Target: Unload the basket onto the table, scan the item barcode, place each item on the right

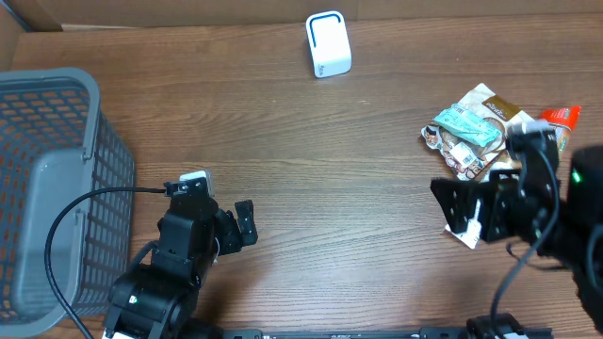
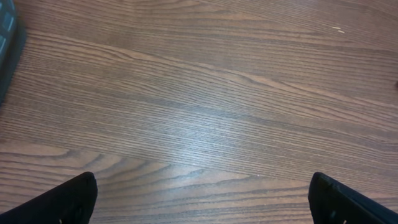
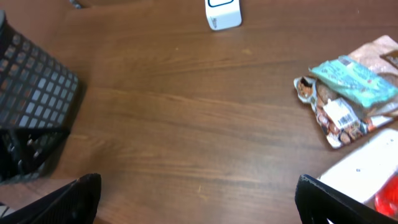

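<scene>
Basket (image 1: 111, 179) left, scanner (image 1: 328, 44) behind, packets (image 1: 471, 132) right.

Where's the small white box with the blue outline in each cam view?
Overhead: small white rounded box with blue outline, top centre.
Left wrist: not in view.
Right wrist: top centre, cut by the frame edge.
Shared landmark: grey plastic mesh basket, at left in overhead and right wrist.
</scene>
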Robot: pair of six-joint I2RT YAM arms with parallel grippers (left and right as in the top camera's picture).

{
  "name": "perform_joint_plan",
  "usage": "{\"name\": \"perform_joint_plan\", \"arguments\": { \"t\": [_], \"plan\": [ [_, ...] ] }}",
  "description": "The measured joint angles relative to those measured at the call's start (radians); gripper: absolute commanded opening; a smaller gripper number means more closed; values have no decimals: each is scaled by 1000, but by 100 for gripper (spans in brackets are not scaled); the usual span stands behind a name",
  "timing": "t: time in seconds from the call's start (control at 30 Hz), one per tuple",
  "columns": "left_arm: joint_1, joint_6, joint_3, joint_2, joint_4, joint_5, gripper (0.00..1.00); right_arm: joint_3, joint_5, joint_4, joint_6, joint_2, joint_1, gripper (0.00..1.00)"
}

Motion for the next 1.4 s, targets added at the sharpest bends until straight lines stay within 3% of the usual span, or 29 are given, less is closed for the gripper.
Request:
{"name": "perform_joint_plan", "arguments": {
  "t": [0.17, 0.43, 0.7, 0.97, 1.23, 1.4],
  "plan": [
    [0, 0, 0, 0, 0, 0, 100, 2, 23, -95, 0, -32, 0, 100],
    [0, 0, 0, 0, 0, 0, 100, 2, 89, -53, 54, -26, 3, 100],
    [0, 0, 0, 0, 0, 0, 100, -34, 190, 152, 119, -34, 13, 100],
    [0, 0, 0, 0, 0, -1, 100, -377, 245, 608, 82, -187, -2, 100],
    [0, 0, -1, 2, 1, 0, 100, -837, 247, 1050, 6, -497, -37, 100],
    [0, 0, -1, 2, 0, 0, 100, -1122, 243, 1217, -9, -684, -53, 100]
  ]
}}
